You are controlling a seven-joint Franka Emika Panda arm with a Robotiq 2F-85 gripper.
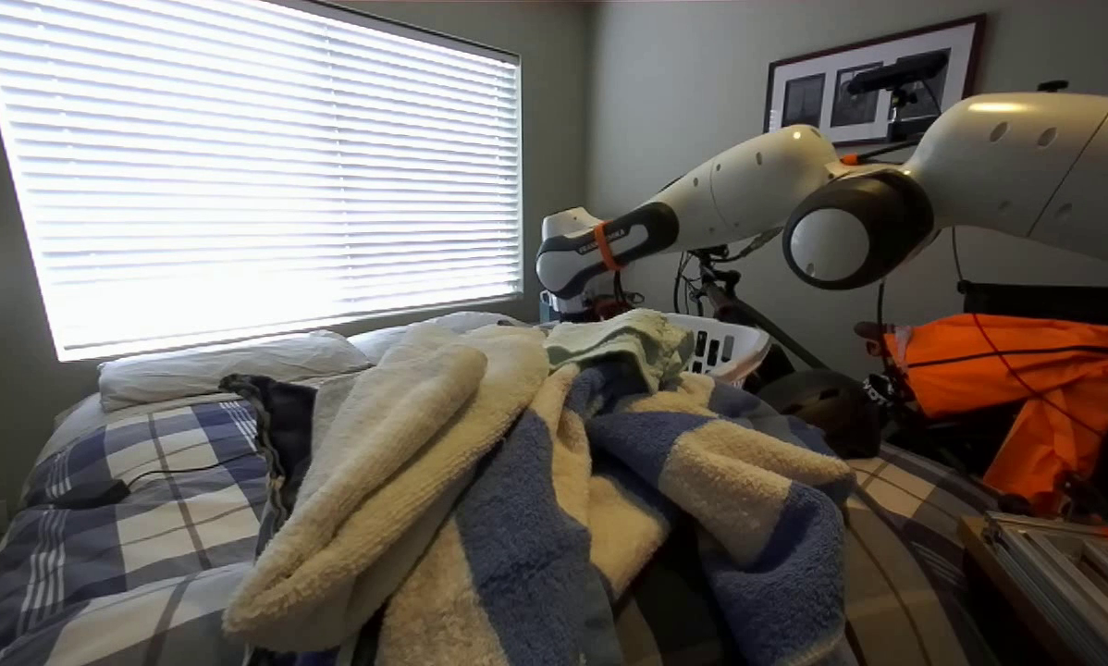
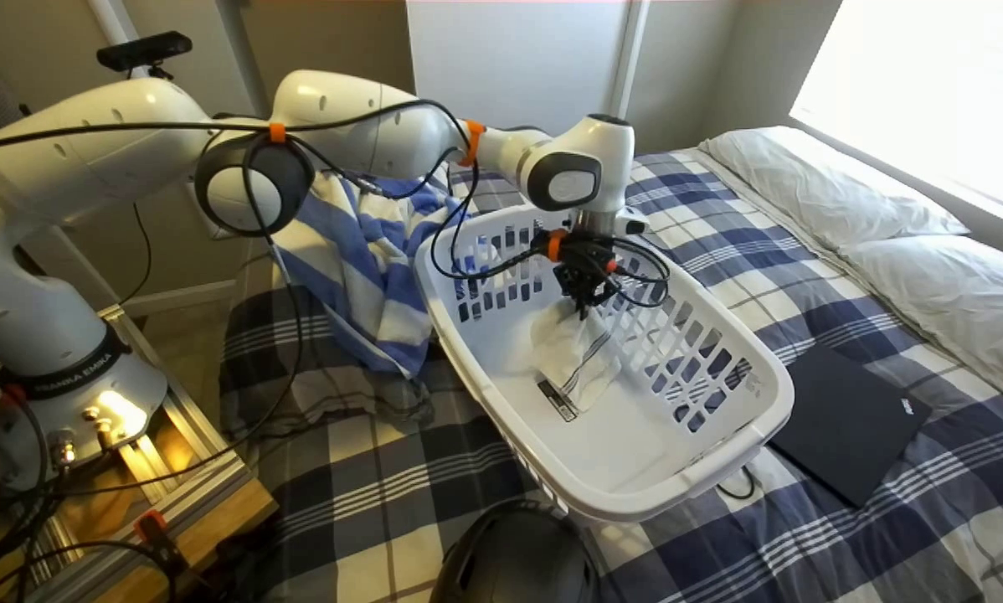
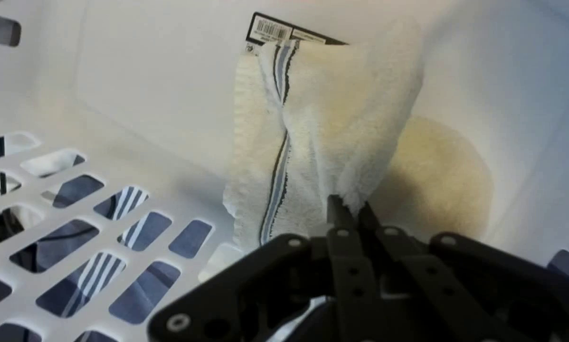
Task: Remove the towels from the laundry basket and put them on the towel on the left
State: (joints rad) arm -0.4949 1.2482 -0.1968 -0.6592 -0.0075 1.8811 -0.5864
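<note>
A small white towel with dark stripes (image 2: 589, 360) lies in the white laundry basket (image 2: 627, 448). The towel also fills the middle of the wrist view (image 3: 322, 109). My gripper (image 3: 353, 209) is shut on a bunched edge of it, most of the towel hanging onto the basket floor. A rounded cream patch (image 3: 448, 175) shows beside it; I cannot tell whether it is a separate cloth. A blue-and-white striped towel (image 2: 376, 276) lies outside the basket. In an exterior view it lies heaped (image 1: 526, 518) with a cream towel (image 1: 378, 499) and pale green towel (image 1: 623, 342), which hide my gripper.
The basket's slotted walls surround my gripper. A black laptop (image 2: 849, 423) lies on the bed beside the basket, and a black helmet (image 2: 518, 557) sits at its near side. Pillows (image 2: 836, 180) line the window side. A cable loops around my wrist.
</note>
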